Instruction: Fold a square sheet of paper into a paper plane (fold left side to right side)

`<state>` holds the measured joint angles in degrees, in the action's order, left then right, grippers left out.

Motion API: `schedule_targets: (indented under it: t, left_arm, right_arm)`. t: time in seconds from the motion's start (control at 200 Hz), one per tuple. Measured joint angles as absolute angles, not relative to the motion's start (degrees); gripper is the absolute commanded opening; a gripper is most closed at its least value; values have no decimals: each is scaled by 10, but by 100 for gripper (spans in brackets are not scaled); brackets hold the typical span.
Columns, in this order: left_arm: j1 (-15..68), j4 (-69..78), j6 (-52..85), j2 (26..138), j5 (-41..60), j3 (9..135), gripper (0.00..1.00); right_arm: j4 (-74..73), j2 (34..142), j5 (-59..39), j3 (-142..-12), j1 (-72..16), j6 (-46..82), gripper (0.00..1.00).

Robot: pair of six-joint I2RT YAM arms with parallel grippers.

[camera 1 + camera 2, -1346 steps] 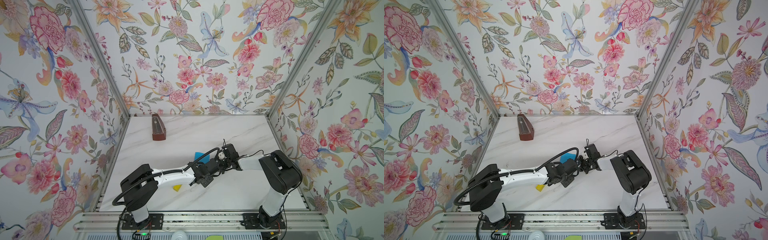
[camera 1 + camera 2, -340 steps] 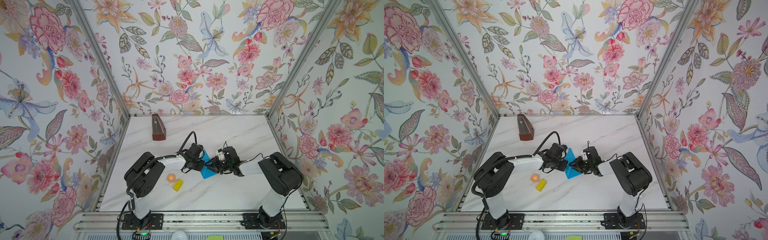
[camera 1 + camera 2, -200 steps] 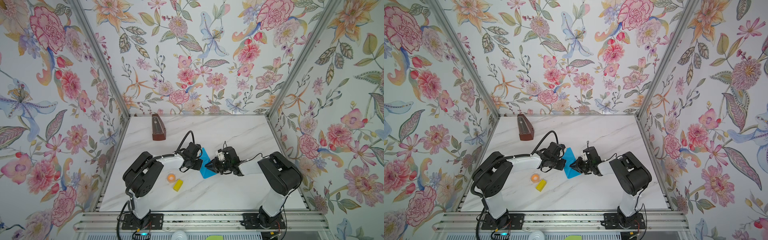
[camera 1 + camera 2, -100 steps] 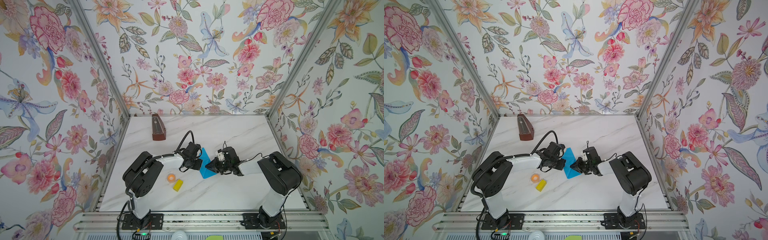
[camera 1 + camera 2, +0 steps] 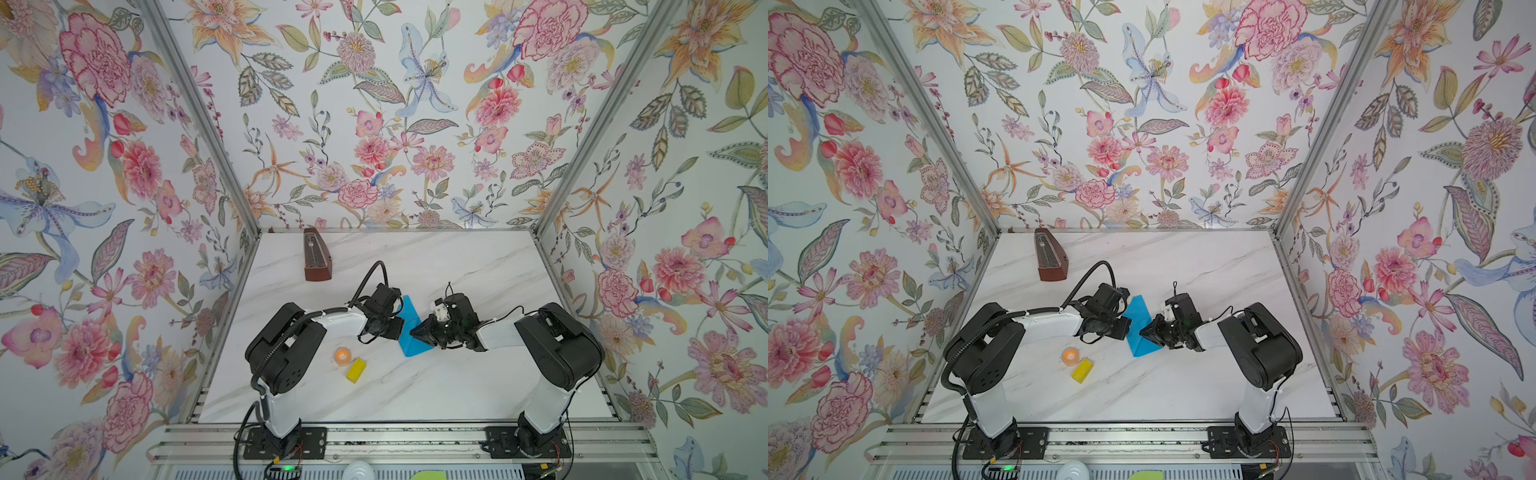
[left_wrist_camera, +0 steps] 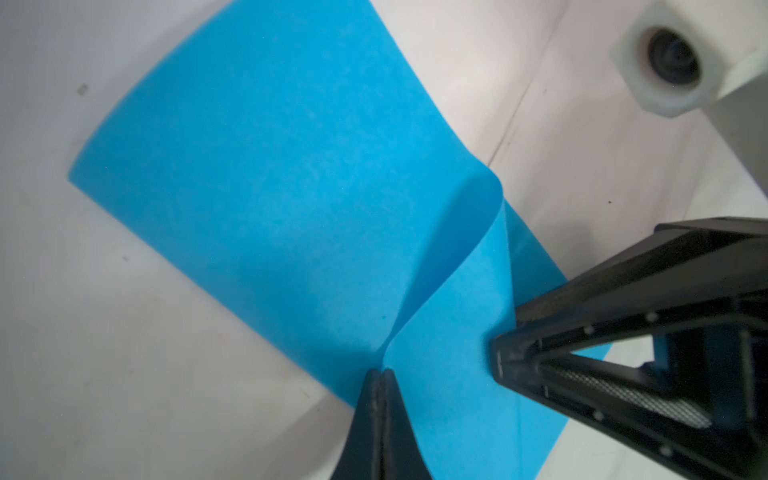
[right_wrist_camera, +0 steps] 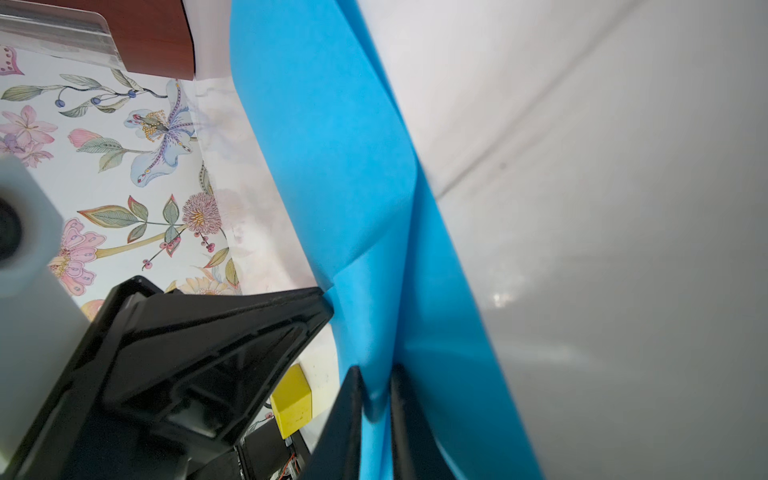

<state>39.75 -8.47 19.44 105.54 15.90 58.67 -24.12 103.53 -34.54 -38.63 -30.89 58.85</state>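
The square sheet of paper [image 5: 409, 318] is bright blue and lies mid-table as a narrow strip in both top views [image 5: 1139, 320]. One side is curled over onto the rest. My left gripper [image 5: 400, 328] is shut at the paper's left edge. In the left wrist view its tips [image 6: 382, 374] touch the paper [image 6: 270, 187] where the curl starts. I cannot tell if paper sits between them. My right gripper [image 5: 415, 332] comes in from the right. In the right wrist view it [image 7: 376, 374] is shut on a raised loop of the paper [image 7: 332, 145].
A brown wooden metronome [image 5: 316, 259] stands at the back left. An orange ball [image 5: 343, 355] and a small yellow block [image 5: 356, 370] lie left of the paper, nearer the front. Flowered walls close in three sides.
In the oldest frames the two arms overlapped right of centre and hid most of the paper. Now the left arm has drawn back left. Over the last second hardly anything has moved.
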Motion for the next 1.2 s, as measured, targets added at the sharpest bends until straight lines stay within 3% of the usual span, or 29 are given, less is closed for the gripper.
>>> schedule_targets:
  t: [0.31, 0.54, 1.201]
  left_arm:
    - [397, -84, 193, 1055, 159, 587, 0]
    - [396, -84, 193, 1055, 159, 587, 0]
    - [396, -82, 193, 1055, 159, 587, 0]
  right_arm:
    - [-241, 1038, -347, -387, -309, 587, 13]
    - [-239, 1039, -350, -390, -309, 586, 18]
    - [-237, 1042, -353, -393, -309, 582, 16]
